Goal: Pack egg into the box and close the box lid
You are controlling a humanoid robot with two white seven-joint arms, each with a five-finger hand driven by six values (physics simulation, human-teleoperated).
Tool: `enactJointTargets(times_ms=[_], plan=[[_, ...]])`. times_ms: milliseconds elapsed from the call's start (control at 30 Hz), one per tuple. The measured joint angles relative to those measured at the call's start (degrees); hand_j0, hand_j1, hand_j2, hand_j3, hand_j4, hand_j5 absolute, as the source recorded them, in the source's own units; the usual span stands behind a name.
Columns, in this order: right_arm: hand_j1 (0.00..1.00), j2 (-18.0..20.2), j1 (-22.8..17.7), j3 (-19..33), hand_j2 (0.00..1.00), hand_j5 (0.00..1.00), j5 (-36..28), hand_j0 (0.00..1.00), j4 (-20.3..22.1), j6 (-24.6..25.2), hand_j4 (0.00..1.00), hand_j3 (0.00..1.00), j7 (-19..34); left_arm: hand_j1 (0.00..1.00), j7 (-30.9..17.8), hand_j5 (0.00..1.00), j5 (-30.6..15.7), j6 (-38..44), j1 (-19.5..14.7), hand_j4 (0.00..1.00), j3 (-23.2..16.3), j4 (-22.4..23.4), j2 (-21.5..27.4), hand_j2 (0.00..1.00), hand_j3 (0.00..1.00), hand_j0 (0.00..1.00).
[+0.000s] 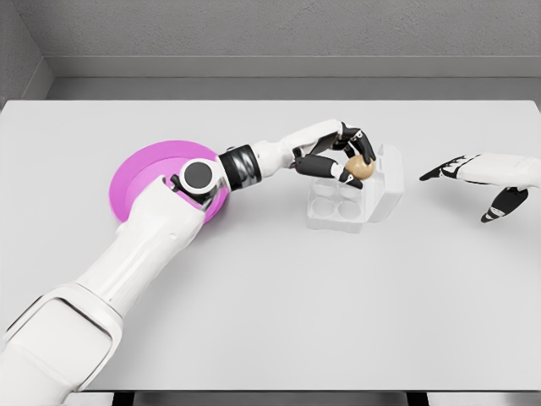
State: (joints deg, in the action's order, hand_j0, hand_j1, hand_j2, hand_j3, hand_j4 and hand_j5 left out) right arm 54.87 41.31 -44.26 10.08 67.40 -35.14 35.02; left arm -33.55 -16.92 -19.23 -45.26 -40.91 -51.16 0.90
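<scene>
Two glossy white, smoothly rounded robot arms. The left arm [144, 245] has a round black disc with a grey ring at the elbow and a black ribbed wrist cuff. Both hands have black-and-white jointed fingers [325, 165].

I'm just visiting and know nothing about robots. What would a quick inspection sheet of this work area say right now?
Surface: white table, flat and well lit.
Job's things: brown egg held above the clear egg box; box lid open, standing to the right of the cups.
Clutter: pink plate, partly hidden by the left arm.
Grippers: left hand grasps the egg; right hand hovers right of the box, fingers spread, holding nothing.
Cables: nothing seen.
Surroundings: grey walls behind the table.
</scene>
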Motion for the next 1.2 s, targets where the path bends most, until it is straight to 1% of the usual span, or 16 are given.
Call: enactJointTargets(times_ms=[67,267,333,433,633,667,967,1000,1033,1067,1200], plan=[[1.0,0.0,0.0,0.0,1.0,1.0,0.0,1.0,0.01,0.0,1.0,1.0,0.0,0.44,-0.01,0.44,0.1,-0.12,0.0,0.44,0.0,-0.01,0.05,0.44,0.44,0.44],[1.0,0.0,-0.26,0.0,1.0,1.0,0.0,1.0,0.12,0.0,1.0,1.0,0.0,0.48,-0.02,0.48,0.24,-0.23,0.0,0.48,0.01,-0.07,0.33,0.48,0.48,0.48],[1.0,0.0,-0.26,0.0,1.0,1.0,0.0,1.0,0.15,0.0,1.0,1.0,0.0,0.52,-0.01,0.52,0.3,-0.24,0.0,0.52,0.0,-0.1,0.42,0.52,0.52,0.52],[1.0,0.0,-0.26,-0.13,1.0,1.0,0.0,1.0,0.16,0.0,1.0,1.0,0.0,0.55,0.02,0.55,0.35,-0.28,0.09,0.55,-0.01,-0.18,0.48,0.55,0.55,0.55],[1.0,0.06,-0.26,-0.4,1.0,1.0,0.0,1.0,0.17,0.0,1.0,1.0,0.0,0.56,0.02,0.56,0.35,-0.3,0.17,0.56,0.01,-0.33,0.69,0.56,0.56,0.56],[1.0,0.07,-0.26,-0.41,1.0,1.0,0.0,1.0,0.17,0.0,1.0,1.0,0.0,0.59,0.02,0.59,0.36,-0.31,0.09,0.59,0.01,-0.34,0.71,0.59,0.59,0.59],[1.0,0.09,-0.26,-0.44,1.0,1.0,0.0,1.0,0.17,0.0,1.0,1.0,0.0,0.61,0.0,0.61,0.36,-0.32,0.18,0.61,0.05,-0.45,0.78,0.61,0.61,0.61],[1.0,0.09,-0.26,-0.44,1.0,1.0,0.0,1.0,0.17,0.0,1.0,1.0,0.0,0.64,0.0,0.64,0.36,-0.32,0.18,0.64,0.05,-0.45,0.79,0.64,0.64,0.64],[1.0,0.09,-0.26,-0.44,1.0,1.0,0.0,1.0,0.16,0.0,1.0,1.0,0.0,0.65,0.01,0.65,0.36,-0.32,0.26,0.65,0.06,-0.45,0.79,0.65,0.65,0.65],[1.0,0.09,-0.26,-0.44,1.0,1.0,0.0,1.0,0.14,0.0,1.0,1.0,0.0,0.69,0.02,0.69,0.36,-0.32,0.26,0.69,0.06,-0.47,0.79,0.69,0.69,0.69],[1.0,0.09,-0.35,-0.44,1.0,1.0,0.0,1.0,0.1,0.0,1.0,1.0,0.0,0.69,0.04,0.69,0.34,-0.31,0.35,0.69,0.07,-0.55,0.84,0.69,0.69,0.69]])
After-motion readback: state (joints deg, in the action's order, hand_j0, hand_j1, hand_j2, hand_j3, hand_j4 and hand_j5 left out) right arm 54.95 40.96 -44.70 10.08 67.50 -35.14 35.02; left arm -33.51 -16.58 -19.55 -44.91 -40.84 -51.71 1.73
